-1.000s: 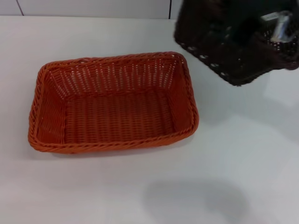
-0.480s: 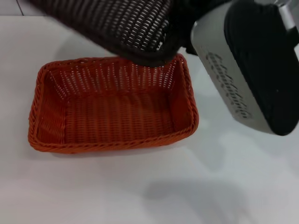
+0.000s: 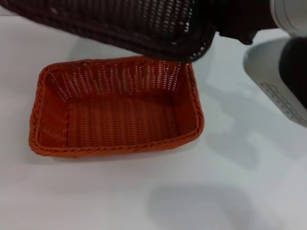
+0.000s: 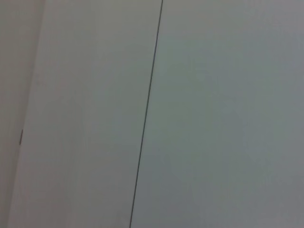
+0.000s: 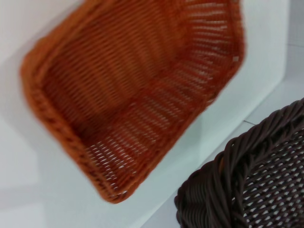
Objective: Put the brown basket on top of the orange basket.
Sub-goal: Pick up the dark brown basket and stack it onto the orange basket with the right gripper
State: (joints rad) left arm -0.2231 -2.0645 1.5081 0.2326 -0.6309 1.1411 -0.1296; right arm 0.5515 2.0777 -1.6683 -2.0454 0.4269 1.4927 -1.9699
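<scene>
hovering in head view: brown basket (image 3: 120, 24) hung tilted over orange basket's (image 3: 115, 112) far rim on table (image 3: 240, 191); risked catching that rim. right wrist view: baskets apart. right gripper grip: couldn't tell.

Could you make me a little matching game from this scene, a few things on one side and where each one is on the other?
Things:
1. brown basket
2. orange basket
3. right arm
4. table

Places or states:
A. resting flat on the white surface, open side up, nothing in it
B. white, under everything
C. held up in the air, over the far rim of the other basket
D. grey and black, at the right edge of the head view

Pairs: 1-C, 2-A, 3-D, 4-B
</scene>
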